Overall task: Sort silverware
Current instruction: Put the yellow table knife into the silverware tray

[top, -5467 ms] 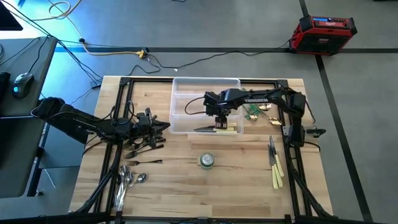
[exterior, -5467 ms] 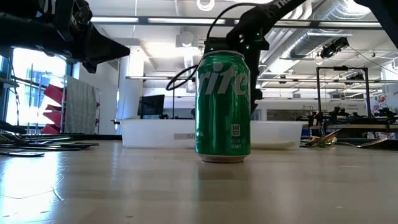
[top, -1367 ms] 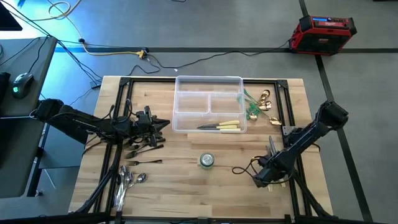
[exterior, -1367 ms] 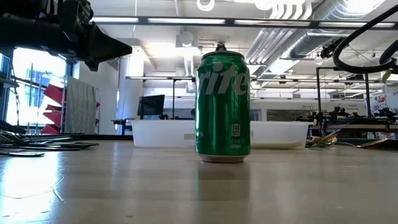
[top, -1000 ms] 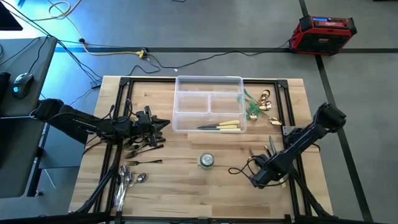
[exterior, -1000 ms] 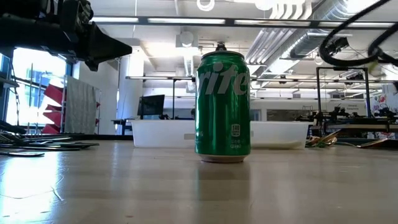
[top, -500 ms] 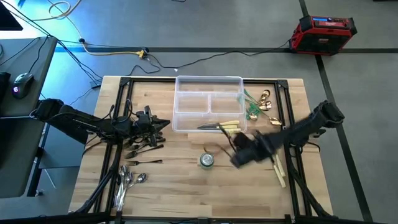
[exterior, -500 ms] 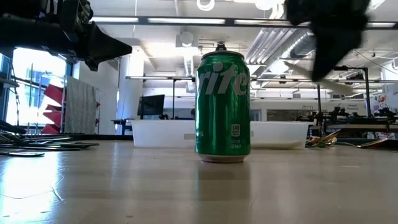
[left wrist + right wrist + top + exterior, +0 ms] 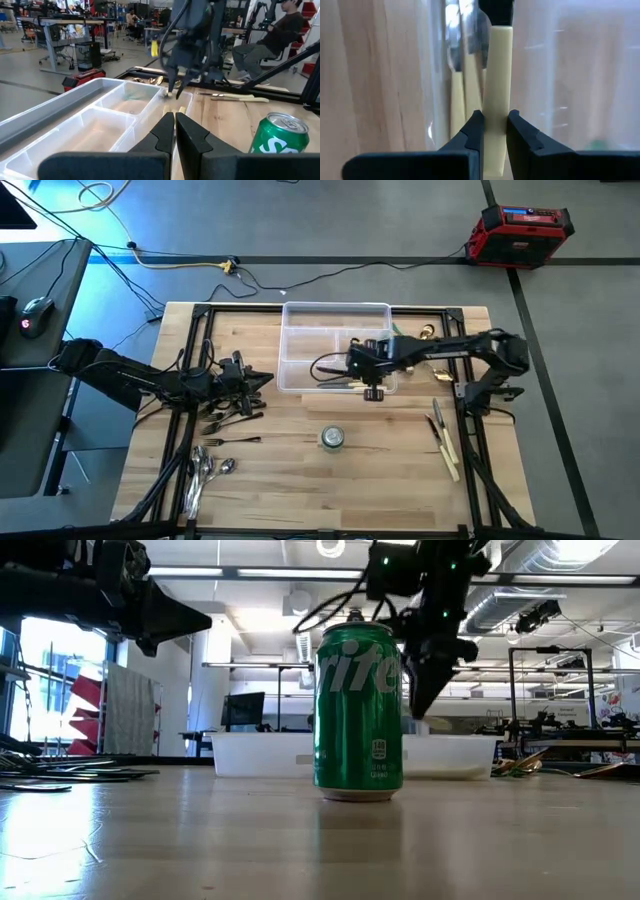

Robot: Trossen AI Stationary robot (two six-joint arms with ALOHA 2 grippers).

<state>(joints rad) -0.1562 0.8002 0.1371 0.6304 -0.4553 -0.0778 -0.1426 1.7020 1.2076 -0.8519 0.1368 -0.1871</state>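
Jaws on the right gripper were pinched tight on a cream-handled knife; the handle ran straight up between the two fingers, blade end pointing away from the wrist. From the high view that gripper sat over the front edge of the clear divided tray, at the long front compartment where three more cream-handled knives already lay. Right wrist view showed those knives just beside the held one, behind the tray's front wall; couldn't tell whether the held knife touched them. Left gripper had its fingers fully together, nothing between them, parked at the table's left side above the pile of dark forks, aimed toward the tray. Shiny spoons lay near the front left corner of the table. Two remaining cream-handled knives lay on the right side, well apart from the tray. Green-handled pieces with gold ends sat just right of the tray, partly under the right arm. Green soda can stood upright in front of the tray, apart from both grippers.
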